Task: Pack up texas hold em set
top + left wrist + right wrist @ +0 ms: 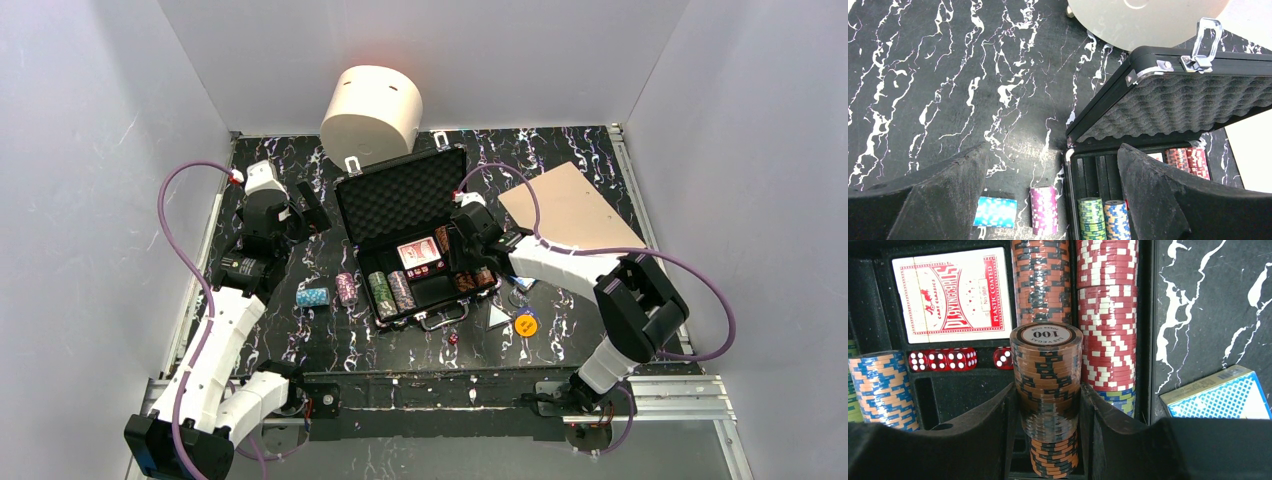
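The black briefcase (400,205) lies open mid-table with its foam lid up; it also shows in the left wrist view (1178,100). My right gripper (463,262) is over the case's right side, shut on a brown striped chip stack (1047,370) that stands in a slot; the gripper (1048,412) clamps the stack's lower half. Beside it are a red-white stack (1107,315), a red card deck (953,292) and red dice (943,360). My left gripper (306,210) is open and empty, left of the case, above the table (1053,200). A pink stack (1044,209) and a cyan stack (995,211) lie on the table.
A green stack (1091,217) and a blue-orange stack (1117,219) sit in the case's left slots. A blue card deck (1218,395), a yellow button (526,324) and a red die (452,339) lie outside the case. The cream cylinder (372,110) stands behind the lid; the tan board (570,210) lies at the right.
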You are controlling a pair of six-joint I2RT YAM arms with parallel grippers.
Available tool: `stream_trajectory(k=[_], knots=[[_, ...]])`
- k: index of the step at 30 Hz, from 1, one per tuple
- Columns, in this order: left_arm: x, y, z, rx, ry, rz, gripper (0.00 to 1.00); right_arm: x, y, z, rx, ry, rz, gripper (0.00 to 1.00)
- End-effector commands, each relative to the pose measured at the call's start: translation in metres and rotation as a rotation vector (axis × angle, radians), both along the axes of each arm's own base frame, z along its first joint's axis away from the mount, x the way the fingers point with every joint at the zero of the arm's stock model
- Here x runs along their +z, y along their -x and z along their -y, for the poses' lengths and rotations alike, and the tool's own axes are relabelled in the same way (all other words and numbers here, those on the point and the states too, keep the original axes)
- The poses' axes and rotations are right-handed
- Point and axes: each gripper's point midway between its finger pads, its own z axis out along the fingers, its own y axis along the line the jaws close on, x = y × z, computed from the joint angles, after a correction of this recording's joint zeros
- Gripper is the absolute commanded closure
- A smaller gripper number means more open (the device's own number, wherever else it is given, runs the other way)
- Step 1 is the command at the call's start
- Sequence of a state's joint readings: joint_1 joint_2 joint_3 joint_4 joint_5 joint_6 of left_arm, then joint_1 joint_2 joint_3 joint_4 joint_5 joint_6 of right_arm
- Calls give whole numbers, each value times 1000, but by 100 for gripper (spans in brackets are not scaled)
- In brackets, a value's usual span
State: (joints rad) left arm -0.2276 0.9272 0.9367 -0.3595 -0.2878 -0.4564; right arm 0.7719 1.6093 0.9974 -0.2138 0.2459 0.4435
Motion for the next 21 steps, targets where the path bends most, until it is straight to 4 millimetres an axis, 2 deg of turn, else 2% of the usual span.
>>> stream_trajectory(k=[1, 9, 21], knots=[[-3, 5, -2, 6, -6, -4, 2, 15, 4, -3, 31, -26, 26, 72], [-7, 6, -2, 6, -5, -12, 2, 17, 15, -8, 112, -23, -15, 76], [-10, 9, -3, 8, -13, -16, 2, -1, 23, -8, 128, 54, -139, 75]])
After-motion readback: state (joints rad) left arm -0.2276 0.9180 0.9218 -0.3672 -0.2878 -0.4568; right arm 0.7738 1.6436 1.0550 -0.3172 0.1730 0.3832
